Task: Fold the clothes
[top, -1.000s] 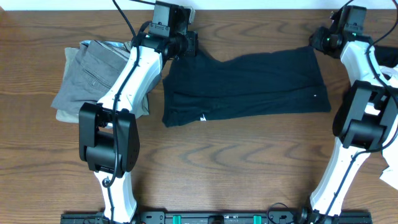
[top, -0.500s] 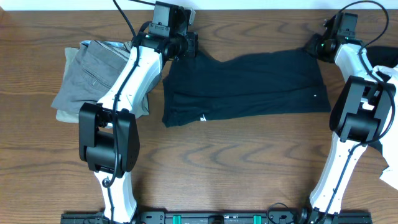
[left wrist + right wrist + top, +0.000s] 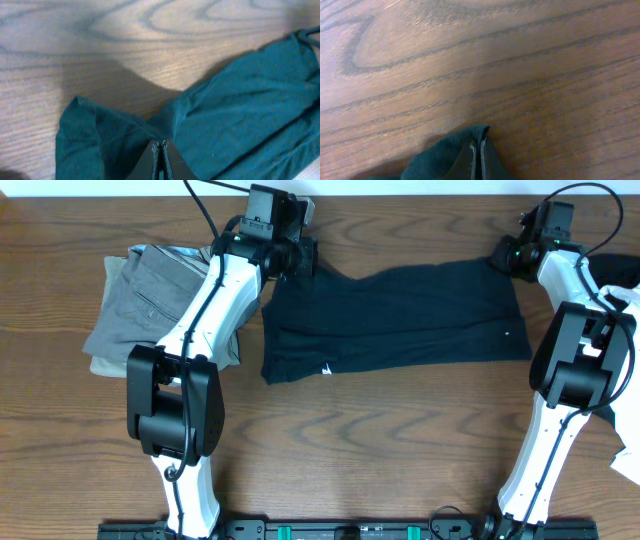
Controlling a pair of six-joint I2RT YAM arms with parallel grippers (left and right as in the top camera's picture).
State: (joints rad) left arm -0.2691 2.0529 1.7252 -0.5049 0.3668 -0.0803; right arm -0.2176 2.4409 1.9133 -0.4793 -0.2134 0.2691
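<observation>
A dark teal garment [image 3: 400, 315] lies folded lengthwise across the middle of the table. My left gripper [image 3: 300, 258] is at its far left corner, shut on the cloth [image 3: 125, 135]; the fabric bunches up around the closed fingers [image 3: 159, 150]. My right gripper [image 3: 503, 256] is at its far right corner, shut on a pinched tip of the garment [image 3: 470, 137], with the fingers [image 3: 477, 150] pressed together.
A stack of folded grey and tan clothes [image 3: 150, 300] sits at the left, under the left arm. White and dark clothes [image 3: 625, 280] lie at the right edge. Bare wooden table [image 3: 380, 440] lies in front of the garment.
The right gripper moved down from just above the garment's far right corner onto it and closed on the cloth. The left arm has not moved.
</observation>
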